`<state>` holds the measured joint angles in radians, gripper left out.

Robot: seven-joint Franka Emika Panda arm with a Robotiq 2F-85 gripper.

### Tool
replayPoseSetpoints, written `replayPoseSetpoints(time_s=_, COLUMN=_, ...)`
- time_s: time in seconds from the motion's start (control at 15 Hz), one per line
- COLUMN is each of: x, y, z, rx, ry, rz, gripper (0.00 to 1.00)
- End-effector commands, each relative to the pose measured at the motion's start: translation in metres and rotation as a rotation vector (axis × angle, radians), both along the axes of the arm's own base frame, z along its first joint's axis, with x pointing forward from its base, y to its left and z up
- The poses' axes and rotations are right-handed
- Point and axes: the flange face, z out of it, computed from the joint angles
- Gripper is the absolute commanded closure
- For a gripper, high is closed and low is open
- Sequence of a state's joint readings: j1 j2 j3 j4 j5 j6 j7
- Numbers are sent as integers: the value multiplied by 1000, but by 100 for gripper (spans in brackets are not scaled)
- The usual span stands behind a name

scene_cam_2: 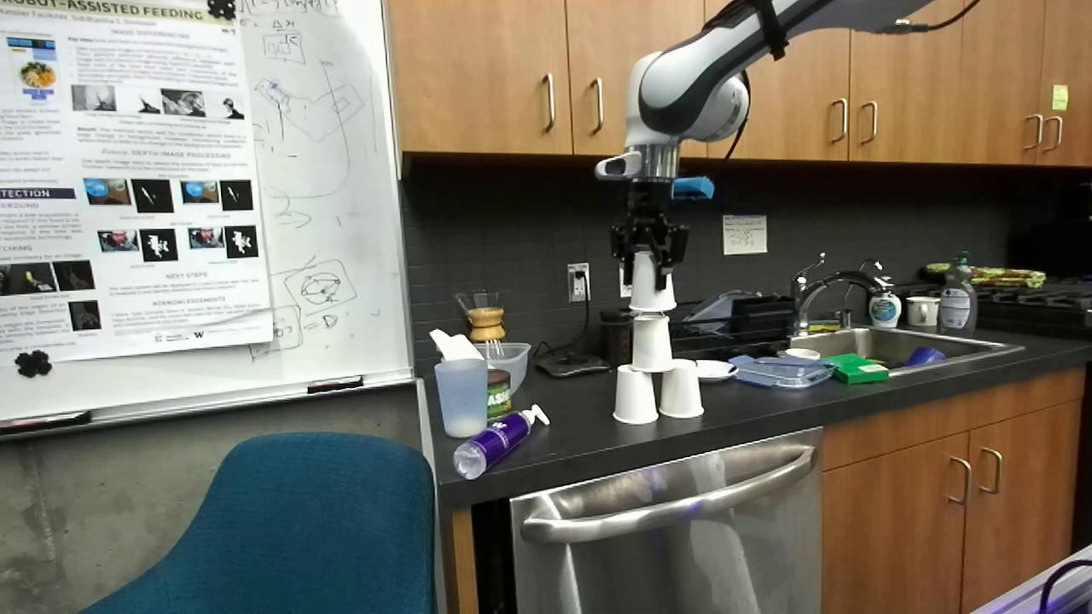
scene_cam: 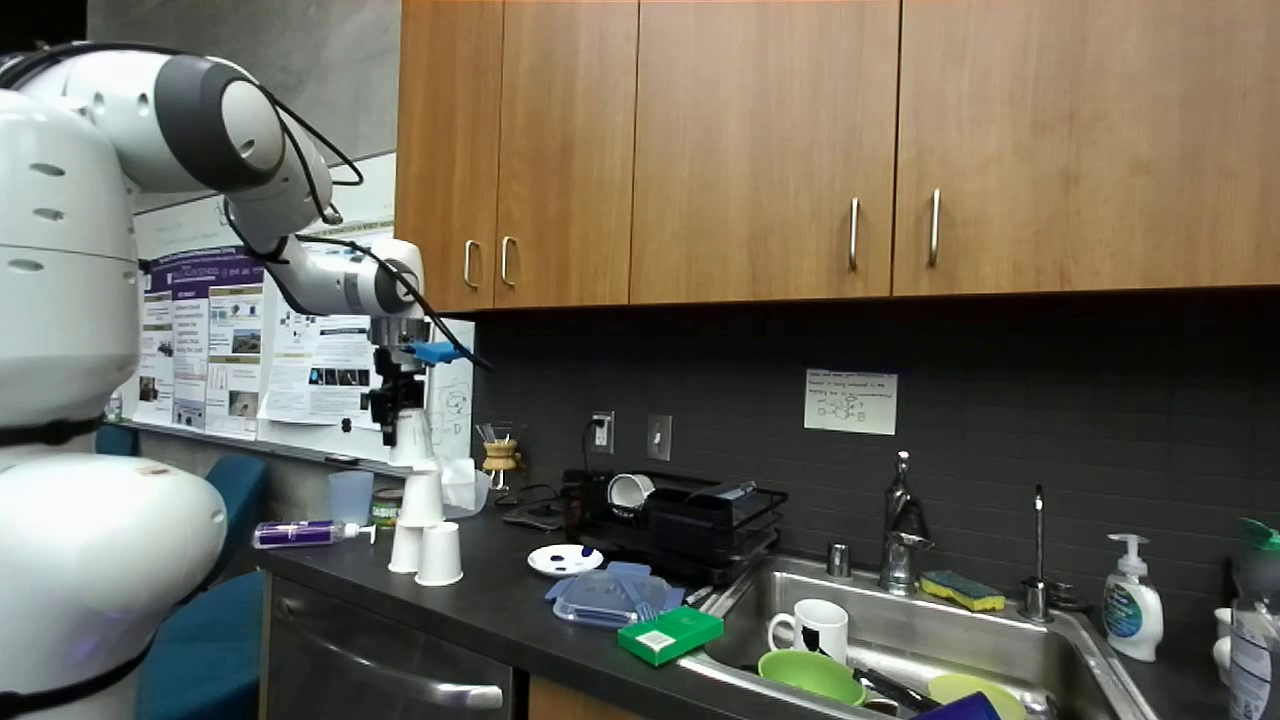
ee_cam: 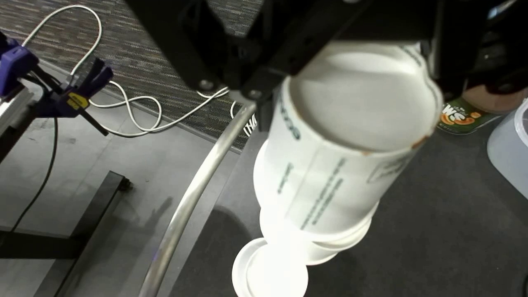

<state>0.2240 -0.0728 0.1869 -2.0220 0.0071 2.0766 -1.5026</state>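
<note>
In an exterior view, the jaws are clamped on the top cup point(scene_cam: 411, 438), white and rim down, directly above the middle cup point(scene_cam: 422, 495), which straddles the bottom cups point(scene_cam: 440, 555). Whether top and middle touch, I cannot tell. Letting go off-centre could make the top cup slide; pressing lower could spread the bottom cups and bring all of them down. On the surface point(scene_cam: 510, 580), the purple bottle point(scene_cam: 300, 533) lies to one side and the white plate point(scene_cam: 565, 560) to the other, both apart from the cups

In an exterior view, the front edge of the surface runs above the dishwasher point(scene_cam_2: 674, 529), near the bottom cups, so a topple that way would probably carry them over it. The blue tumbler point(scene_cam_2: 462, 396) and the can point(scene_cam_2: 499, 392) stand toward the end of the surface, behind the purple bottle, leaving limited room for a low sideways swing. Upward, the arm point(scene_cam_2: 682, 98) shows in front of the wall cabinets point(scene_cam_2: 478, 77); I cannot judge the gap, and a careless lift could bump them

In the wrist view, the fingers point(ee_cam: 449, 62) grip the top cup near its closed base; uneven opening or sideways drag could tip it. Glare washes out the cups below, so alignment is hard to check. The dishwasher handle point(ee_cam: 198, 185) follows the front edge, with floor point(ee_cam: 152, 165) past it; the plastic tub point(ee_cam: 511, 148) sits well apart opposite, so straight up looks the safest way out
</note>
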Motion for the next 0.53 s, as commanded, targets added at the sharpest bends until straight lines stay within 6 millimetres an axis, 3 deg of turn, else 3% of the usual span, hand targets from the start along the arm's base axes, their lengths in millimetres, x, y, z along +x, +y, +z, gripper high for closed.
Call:
replayPoseSetpoints(time_s=0.0, x=-5, y=1, z=10, rx=13, ry=-7, rz=-4, gripper=58)
replayPoseSetpoints(time_s=0.47, x=-3, y=1, z=16, rx=14, ry=-11, rz=-2, gripper=58)
